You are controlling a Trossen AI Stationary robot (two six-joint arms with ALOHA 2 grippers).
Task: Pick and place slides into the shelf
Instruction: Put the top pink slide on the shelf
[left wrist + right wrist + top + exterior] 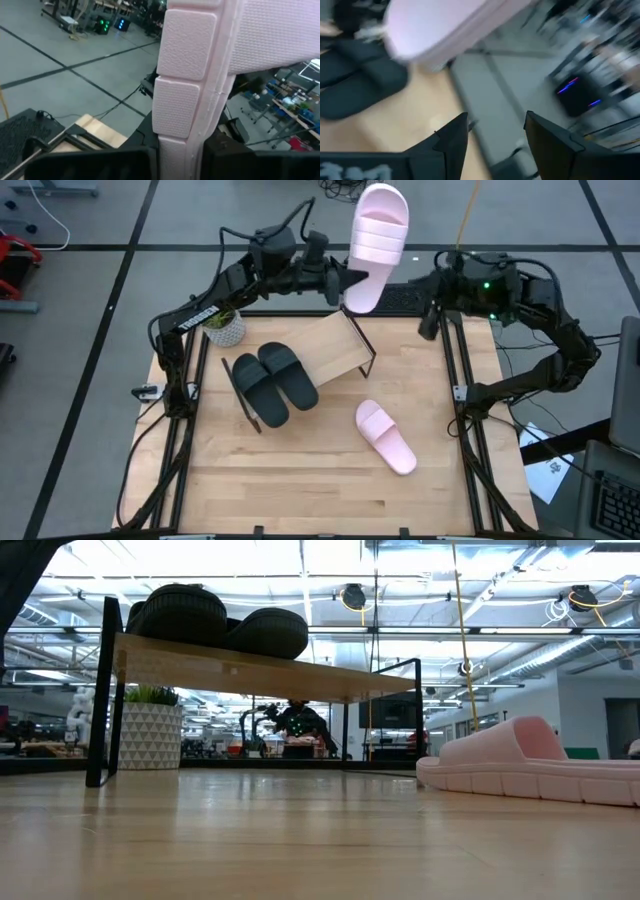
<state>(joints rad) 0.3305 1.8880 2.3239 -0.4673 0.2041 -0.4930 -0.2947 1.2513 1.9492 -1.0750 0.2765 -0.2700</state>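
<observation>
Two black slides (275,380) sit on the shelf (335,345) — left pincer (340,280) clamps one pink slide (375,242), another (387,437) waits on the surface (300,470); right pincer (495,131) apart, empty.

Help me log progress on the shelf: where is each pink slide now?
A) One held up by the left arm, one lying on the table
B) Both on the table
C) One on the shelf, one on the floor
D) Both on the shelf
A: the left gripper holds one pink slide up in the air, and the other pink slide lies on the table.
</observation>
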